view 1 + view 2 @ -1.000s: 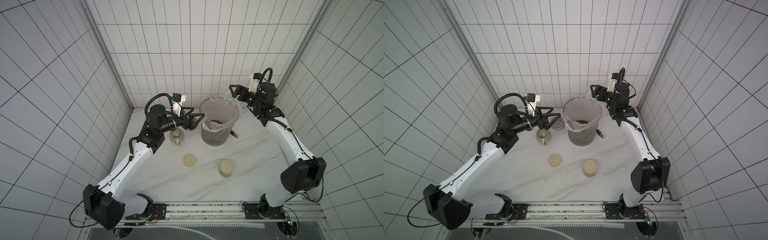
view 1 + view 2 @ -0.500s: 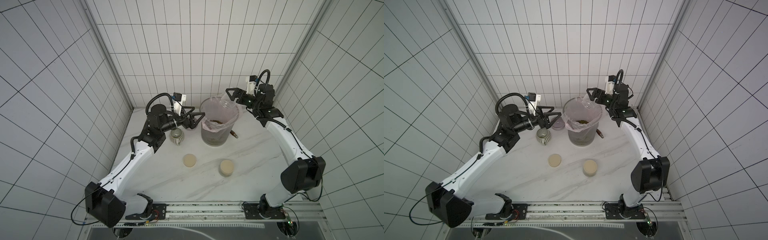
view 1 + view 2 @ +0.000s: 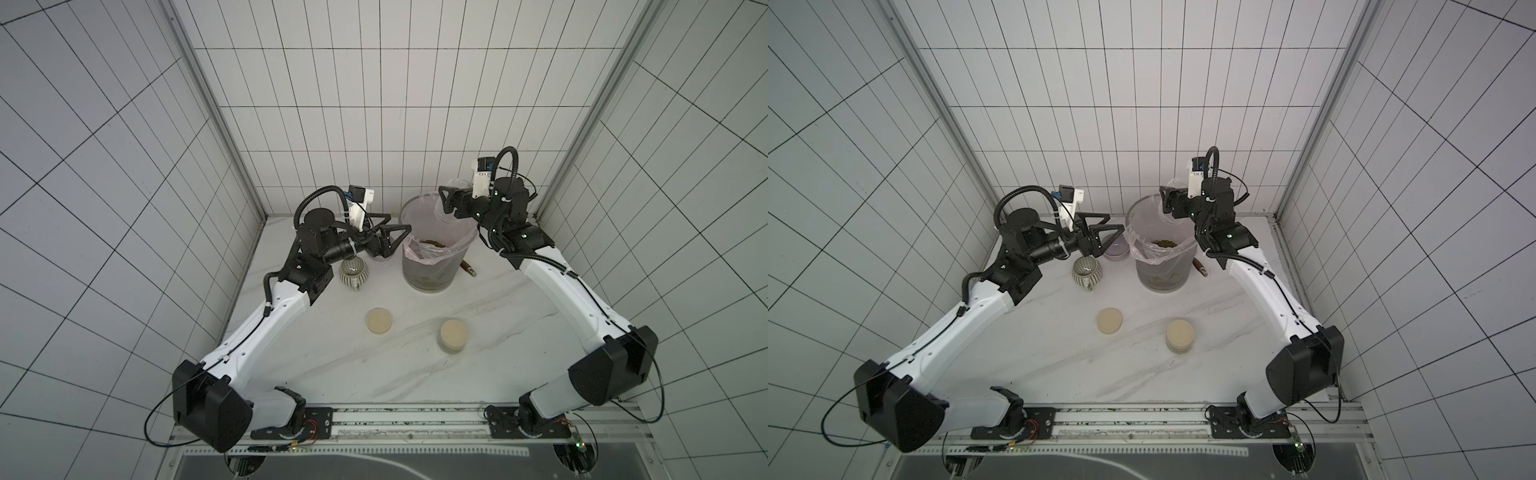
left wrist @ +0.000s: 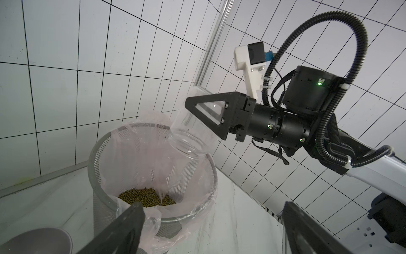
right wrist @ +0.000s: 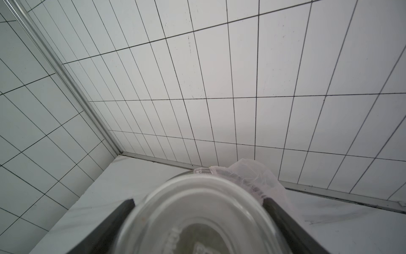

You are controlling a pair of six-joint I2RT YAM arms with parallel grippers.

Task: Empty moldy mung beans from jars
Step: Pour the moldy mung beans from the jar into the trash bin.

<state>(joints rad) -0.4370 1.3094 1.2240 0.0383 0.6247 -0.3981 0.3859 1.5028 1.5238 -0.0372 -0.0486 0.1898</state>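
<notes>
Right gripper point(image 4: 193, 114): I am clamping the empty jar point(image 4: 186, 143), mouth tilting down, at the bin's point(image 4: 91, 158) 1 o'clock.
Beans point(image 4: 142, 196): lying in bin.
Left gripper point(image 3: 399, 223): hanging open, empty.
Lidded jar point(image 3: 454, 334): sitting at bin's 6 o'clock.

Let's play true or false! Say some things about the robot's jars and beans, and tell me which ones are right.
1. The right gripper holds a clear jar tipped over the bin. True.
2. The left gripper squeezes the ribbed mug. False: it is open and holds nothing.
3. The mung beans lie in the bin's pink liner. True.
4. Both jars have lids on. False: the clear jar has none. Only the lidded jar does, and a loose lid lies near it, apart.
5. The bin has fallen over. False: it stands upright.
</notes>
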